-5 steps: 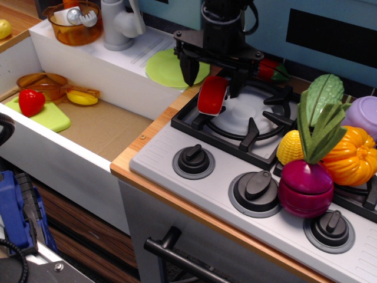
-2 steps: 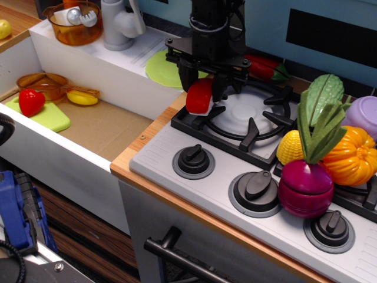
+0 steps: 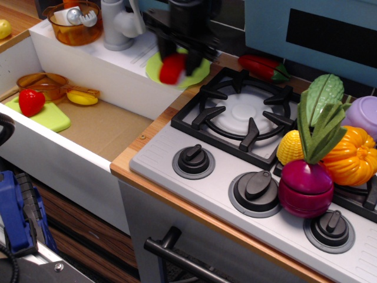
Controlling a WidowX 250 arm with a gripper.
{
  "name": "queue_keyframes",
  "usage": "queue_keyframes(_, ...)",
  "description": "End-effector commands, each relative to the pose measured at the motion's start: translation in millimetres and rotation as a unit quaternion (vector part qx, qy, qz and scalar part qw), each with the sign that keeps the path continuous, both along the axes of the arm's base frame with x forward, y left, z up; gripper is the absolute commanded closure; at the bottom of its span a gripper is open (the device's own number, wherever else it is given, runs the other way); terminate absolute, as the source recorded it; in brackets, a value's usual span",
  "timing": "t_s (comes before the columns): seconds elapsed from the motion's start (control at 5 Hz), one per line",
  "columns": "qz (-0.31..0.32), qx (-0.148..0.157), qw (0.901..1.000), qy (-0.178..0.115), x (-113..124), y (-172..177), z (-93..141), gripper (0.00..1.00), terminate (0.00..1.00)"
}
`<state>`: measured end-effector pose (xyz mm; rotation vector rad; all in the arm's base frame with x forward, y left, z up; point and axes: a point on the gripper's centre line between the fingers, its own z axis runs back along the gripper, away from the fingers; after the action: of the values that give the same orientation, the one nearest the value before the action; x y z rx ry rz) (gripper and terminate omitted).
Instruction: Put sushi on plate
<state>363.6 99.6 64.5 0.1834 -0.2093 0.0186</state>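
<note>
My black gripper (image 3: 175, 61) is shut on the sushi (image 3: 172, 69), a glossy red piece, blurred by motion. It holds the sushi just above the light-green round plate (image 3: 200, 75), which lies on the white ledge behind the sink, left of the stove. The plate is partly hidden by the gripper and the sushi. The sushi's white rice base shows faintly in the blur.
A sink (image 3: 106, 127) holds a green cutting board (image 3: 50, 116), a red strawberry-like toy (image 3: 30, 101) and an orange pan (image 3: 44, 85). A grey faucet (image 3: 121, 23) stands left of the plate. A red pepper (image 3: 262, 66) lies behind the stove burner (image 3: 244, 115). Toy vegetables (image 3: 324, 147) crowd the right.
The gripper has carried the sushi to the left, from over the stove burner's left edge to above the green plate.
</note>
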Motion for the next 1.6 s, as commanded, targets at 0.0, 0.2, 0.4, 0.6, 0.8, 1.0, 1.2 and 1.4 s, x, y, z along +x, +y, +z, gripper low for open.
queue_keyframes(0.0,-0.039,0.02,0.9985,-0.034,27.2,30.5,16.2,1.0,0.0)
queue_keyframes(0.2,-0.067,0.035,0.9952,-0.062,41.0,45.4,8.1,1.0,0.0)
queue_keyframes(0.4,-0.077,0.032,0.9934,-0.079,50.5,46.6,-1.8,1.0,0.0)
queue_keyframes(0.6,-0.086,0.021,0.9921,-0.09,53.1,46.5,-8.9,1.0,0.0)
queue_keyframes(0.8,-0.077,0.016,0.9917,-0.102,53.4,42.3,-8.3,0.0,0.0)
queue_keyframes(1.0,-0.069,0.018,0.9922,-0.102,53.6,32.9,-4.8,0.0,0.0)
queue_keyframes(1.2,-0.069,0.018,0.9922,-0.102,53.6,32.9,-4.8,0.0,0.0)
queue_keyframes(1.4,-0.069,0.018,0.9922,-0.102,53.6,32.9,-4.8,0.0,0.0)
